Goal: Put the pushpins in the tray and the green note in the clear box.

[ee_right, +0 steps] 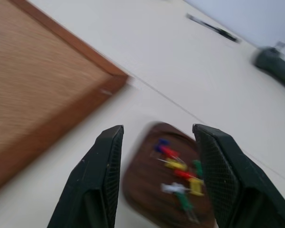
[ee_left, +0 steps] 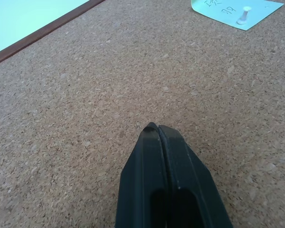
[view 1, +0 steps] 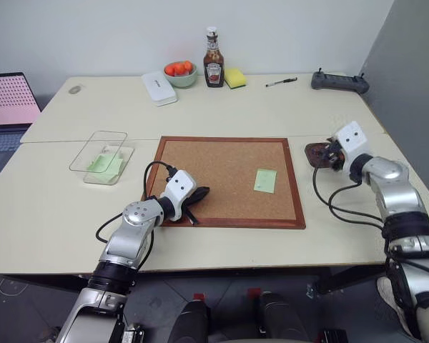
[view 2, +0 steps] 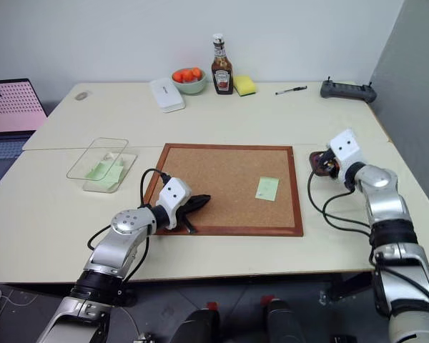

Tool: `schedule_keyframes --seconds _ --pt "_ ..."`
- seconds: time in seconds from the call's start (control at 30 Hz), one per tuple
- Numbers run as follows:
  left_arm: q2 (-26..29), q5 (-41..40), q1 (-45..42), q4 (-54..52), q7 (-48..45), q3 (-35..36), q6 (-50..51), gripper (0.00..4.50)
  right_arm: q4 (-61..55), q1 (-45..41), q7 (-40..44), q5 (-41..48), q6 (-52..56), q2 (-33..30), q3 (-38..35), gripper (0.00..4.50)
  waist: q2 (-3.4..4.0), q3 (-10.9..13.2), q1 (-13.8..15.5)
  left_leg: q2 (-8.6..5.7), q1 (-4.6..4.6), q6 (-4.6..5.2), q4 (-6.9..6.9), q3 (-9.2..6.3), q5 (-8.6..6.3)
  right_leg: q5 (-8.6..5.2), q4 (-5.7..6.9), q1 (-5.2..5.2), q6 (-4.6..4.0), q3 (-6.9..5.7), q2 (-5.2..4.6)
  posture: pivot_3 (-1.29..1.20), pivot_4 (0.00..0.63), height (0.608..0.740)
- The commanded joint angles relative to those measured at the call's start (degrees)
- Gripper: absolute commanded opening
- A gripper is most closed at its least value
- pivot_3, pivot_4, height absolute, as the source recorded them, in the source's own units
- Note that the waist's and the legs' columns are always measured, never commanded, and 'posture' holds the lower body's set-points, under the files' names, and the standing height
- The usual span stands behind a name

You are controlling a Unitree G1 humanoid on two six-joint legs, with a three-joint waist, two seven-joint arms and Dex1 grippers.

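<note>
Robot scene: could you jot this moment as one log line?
right hand: open over tray | pins: in tray | green note: pinned on corkboard | left hand: shut

Left gripper low and forward, jaws pressed together — right gripper raised, jaws parted, empty

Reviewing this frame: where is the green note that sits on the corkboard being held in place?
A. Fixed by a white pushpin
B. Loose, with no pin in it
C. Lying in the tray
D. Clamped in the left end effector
A. The left wrist view shows a white pushpin standing in the green note on the corkboard, with the shut left end effector well short of it.
</note>
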Motion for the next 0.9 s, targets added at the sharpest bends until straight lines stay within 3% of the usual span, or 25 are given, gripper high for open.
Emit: schedule_keyframes --seconds 0.03,0.23,0.7,0.9 --pt "0.1 1.7 2.0 2.4 -1.1 -2.7 1.7 0.0 -16.5 5.7 5.7 6.2 5.6 1.2 1.7 2.46 0.0 0.0 0.0 0.0 0.0 0.0 0.0 0.0 0.0 0.0 0.0 0.0 0.0 0.0 0.0 0.0 0.15 0.74" --pt "0.4 1.7 2.1 2.6 -1.3 -2.6 1.6 0.0 -22.5 8.7 4.8 5.8 9.9 5.2 5.9 2.46 0.0 0.0 0.0 0.0 0.02 0.0 0.02 -0.01 0.0 0.0 0.0 0.0 0.02 -0.02 -0.01 0.0 0.15 0.74" --pt "0.5 1.8 2.5 2.3 -1.0 -2.6 1.6 0.0 -9.4 4.3 0.6 0.7 6.1 12.1 8.8 2.46 -0.02 0.0 0.1 0.02 0.0 -0.01 0.01 -0.06 0.0 -0.01 0.0 -0.02 0.0 -0.09 0.0 0.0 0.15 0.74" --pt "0.5 1.8 2.7 2.0 -1.0 -2.6 1.6 0.0 -9.0 5.0 1.4 2.2 6.1 12.3 7.7 1.42 -0.02 0.0 0.1 0.02 0.0 -0.01 0.0 -0.06 0.0 -0.01 0.0 -0.02 0.0 -0.1 0.0 0.0 0.15 0.74"
